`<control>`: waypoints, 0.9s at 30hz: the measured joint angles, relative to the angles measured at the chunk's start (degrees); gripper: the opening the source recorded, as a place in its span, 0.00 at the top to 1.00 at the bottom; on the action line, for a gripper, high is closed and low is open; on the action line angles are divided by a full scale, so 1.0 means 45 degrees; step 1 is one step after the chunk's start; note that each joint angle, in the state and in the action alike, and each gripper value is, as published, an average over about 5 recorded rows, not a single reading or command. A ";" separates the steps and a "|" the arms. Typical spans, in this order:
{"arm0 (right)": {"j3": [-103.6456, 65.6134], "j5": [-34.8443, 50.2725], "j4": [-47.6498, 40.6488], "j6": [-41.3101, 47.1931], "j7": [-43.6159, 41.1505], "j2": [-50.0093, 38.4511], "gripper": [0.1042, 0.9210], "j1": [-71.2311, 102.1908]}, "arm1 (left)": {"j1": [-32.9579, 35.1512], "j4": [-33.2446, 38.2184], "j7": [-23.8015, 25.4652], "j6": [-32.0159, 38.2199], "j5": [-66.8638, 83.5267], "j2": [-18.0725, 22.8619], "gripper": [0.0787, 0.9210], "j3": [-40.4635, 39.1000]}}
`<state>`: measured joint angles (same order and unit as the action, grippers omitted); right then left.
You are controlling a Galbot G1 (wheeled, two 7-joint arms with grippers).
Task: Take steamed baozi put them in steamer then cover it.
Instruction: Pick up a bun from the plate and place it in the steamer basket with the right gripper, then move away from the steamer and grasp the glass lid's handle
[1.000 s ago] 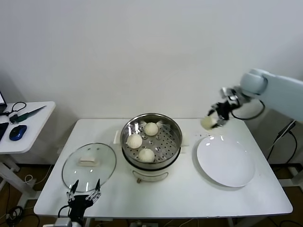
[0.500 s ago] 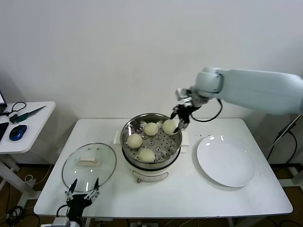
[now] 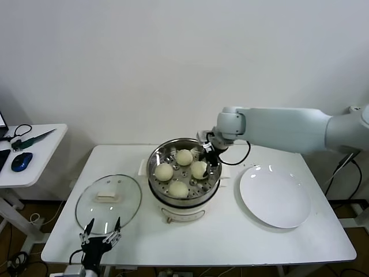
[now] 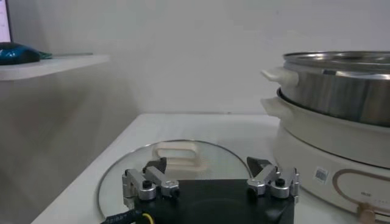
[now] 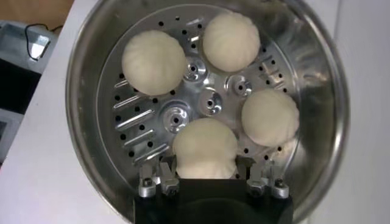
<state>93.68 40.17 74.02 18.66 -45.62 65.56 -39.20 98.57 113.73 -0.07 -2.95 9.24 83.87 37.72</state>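
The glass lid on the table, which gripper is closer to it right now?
Left. The left gripper hovers at the near edge of the glass lid. The right gripper is inside the steamer, around a baozi.

Head cam sits high, looking down and forward at the whole surface (image 3: 230,242). Left wrist cam sits low, skimming sideways past the steamer (image 4: 341,91). Right wrist cam looks straight down into that same steamer (image 5: 317,73), close up.

- You see four steamed baozi (image 5: 153,61) on the perforated tray of the steamer (image 5: 317,79).
- Your right gripper (image 5: 206,163) has its fingers on either side of the nearest bun (image 5: 205,148).
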 measured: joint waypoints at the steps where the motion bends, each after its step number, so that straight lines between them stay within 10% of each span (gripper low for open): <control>1: -0.0002 -0.0042 -0.0026 0.0011 0.0013 0.0032 0.32 0.0031 | -0.0003 0.0000 0.0003 -0.0006 0.0001 0.0000 0.12 0.0000; 11: -0.0037 0.0023 -0.0040 -0.0143 -0.0163 0.0066 0.13 -0.0138 | 0.0005 0.0062 0.0016 -0.0047 0.0019 -0.0014 0.12 0.0038; 27: -0.3252 0.2129 0.0598 0.0156 0.2301 -0.2762 0.12 0.0150 | -0.0241 0.0364 -0.0421 -0.0661 0.0322 -0.0057 0.12 -0.0036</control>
<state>79.05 49.74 76.71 19.36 -35.27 53.13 -38.52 97.49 115.37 -1.96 -5.93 10.69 83.62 37.55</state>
